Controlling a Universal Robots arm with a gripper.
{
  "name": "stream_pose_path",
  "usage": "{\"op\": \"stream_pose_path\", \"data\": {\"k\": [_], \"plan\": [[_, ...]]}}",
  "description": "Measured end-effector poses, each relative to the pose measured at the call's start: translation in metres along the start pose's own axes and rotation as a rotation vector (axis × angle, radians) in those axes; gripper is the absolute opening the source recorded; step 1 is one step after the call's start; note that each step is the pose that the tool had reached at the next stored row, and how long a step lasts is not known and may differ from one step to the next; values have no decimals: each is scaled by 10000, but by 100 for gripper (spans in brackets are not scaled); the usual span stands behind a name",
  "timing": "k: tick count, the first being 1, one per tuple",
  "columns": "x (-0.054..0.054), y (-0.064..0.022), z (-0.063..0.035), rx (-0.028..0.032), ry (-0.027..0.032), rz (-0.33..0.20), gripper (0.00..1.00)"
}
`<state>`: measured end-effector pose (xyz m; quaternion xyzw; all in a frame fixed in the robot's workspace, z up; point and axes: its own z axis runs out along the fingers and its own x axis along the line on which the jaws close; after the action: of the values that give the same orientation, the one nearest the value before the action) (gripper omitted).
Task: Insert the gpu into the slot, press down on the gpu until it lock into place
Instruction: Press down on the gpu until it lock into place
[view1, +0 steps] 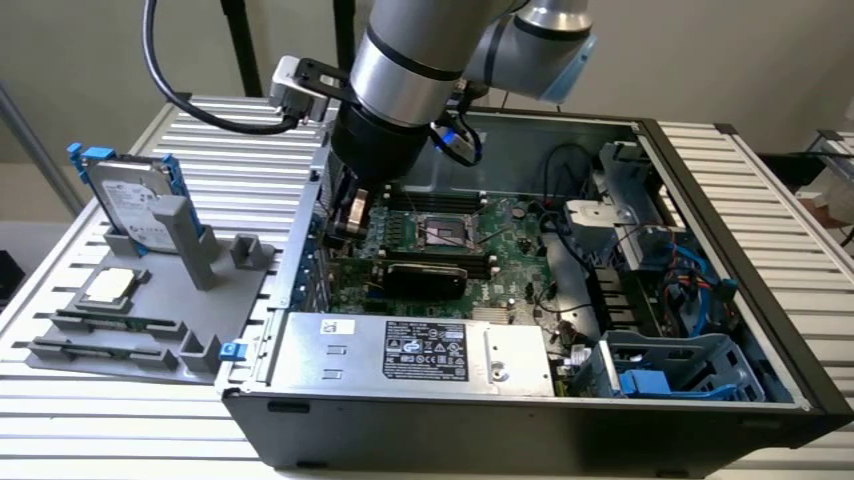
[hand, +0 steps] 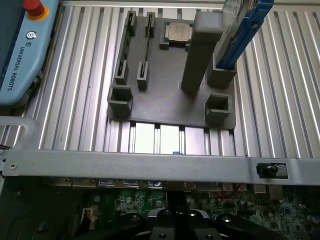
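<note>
Ext view: my gripper (view1: 358, 205) is down inside the case (view1: 694, 400) at its far left, over the board (view1: 514, 245); gpu (view1: 424, 275) stands upright mid-board, just nearer than the CPU socket (view1: 447, 232). Jaws shut, empty. Wrist view: gripper (hand: 177, 220) over board, gray tray (hand: 170, 102) beyond case wall.

The arm (view1: 407, 60) is built of thick silver-grey tubes with black ring seams, and one joint has a pale blue cap (view1: 567, 70). A black collar sits just above the end effector (hand: 180, 226), whose housing is glossy black with small round screw heads. A black cable (view1: 200, 95) loops to a grey connector box (view1: 300, 85) beside the wrist, with a blue light on the wrist's other side.
</note>
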<state>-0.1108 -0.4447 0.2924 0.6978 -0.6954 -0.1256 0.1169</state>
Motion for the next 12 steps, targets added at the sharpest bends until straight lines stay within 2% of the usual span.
{"op": "stream_pose_path", "data": {"k": [6,12], "plan": [[-1,-7,-3,-1,-10,26,11],[0,-9,1,-1,21,61,11]]}}
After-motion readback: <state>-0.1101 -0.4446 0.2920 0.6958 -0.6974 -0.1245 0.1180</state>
